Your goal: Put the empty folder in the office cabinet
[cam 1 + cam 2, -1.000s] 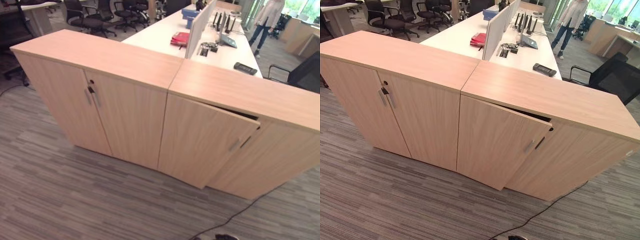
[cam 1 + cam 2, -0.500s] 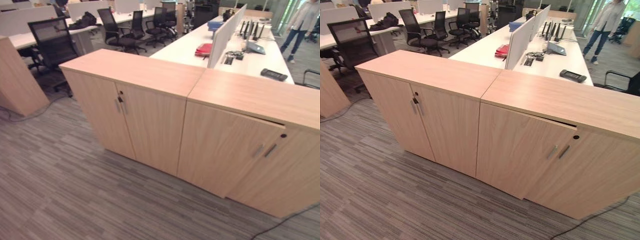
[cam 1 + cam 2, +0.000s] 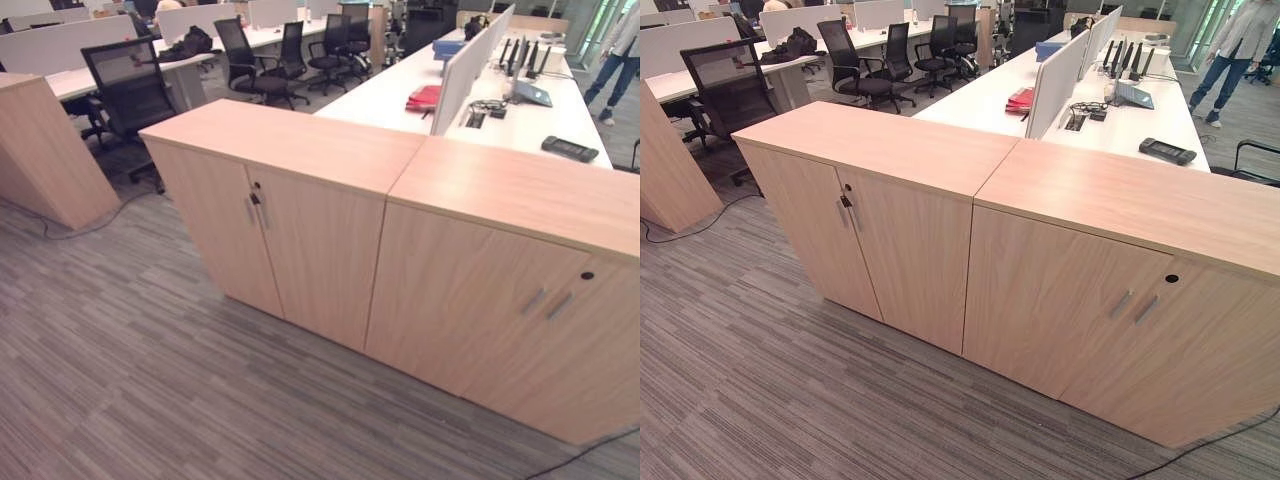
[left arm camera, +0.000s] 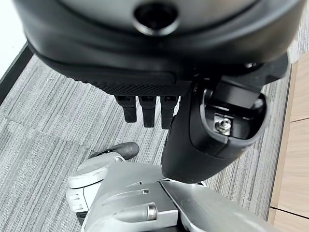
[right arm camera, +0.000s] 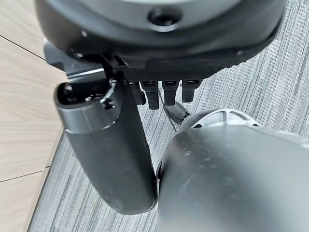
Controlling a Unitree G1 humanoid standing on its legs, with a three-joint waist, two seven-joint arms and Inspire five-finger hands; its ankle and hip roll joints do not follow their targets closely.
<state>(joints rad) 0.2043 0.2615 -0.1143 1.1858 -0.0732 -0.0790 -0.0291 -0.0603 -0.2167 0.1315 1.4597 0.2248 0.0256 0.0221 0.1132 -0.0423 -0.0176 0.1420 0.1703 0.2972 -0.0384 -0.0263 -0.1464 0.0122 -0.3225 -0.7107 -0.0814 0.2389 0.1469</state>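
Two cabinets (image 3: 1040, 260) shut, both hands (image 4: 147, 108) empty

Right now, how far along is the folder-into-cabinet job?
Looks finished or nearly so: both doors of the right cabinet sit flush shut, as do those of the left cabinet. In hand: nothing. The left hand and right hand hang open over the carpet, holding no folder. Whether the folder is inside can't be seen through the shut doors. Left: nothing evident.

Striped grey carpet (image 3: 150, 380), white desks (image 3: 1020, 95), black office chairs (image 3: 130, 85) behind.
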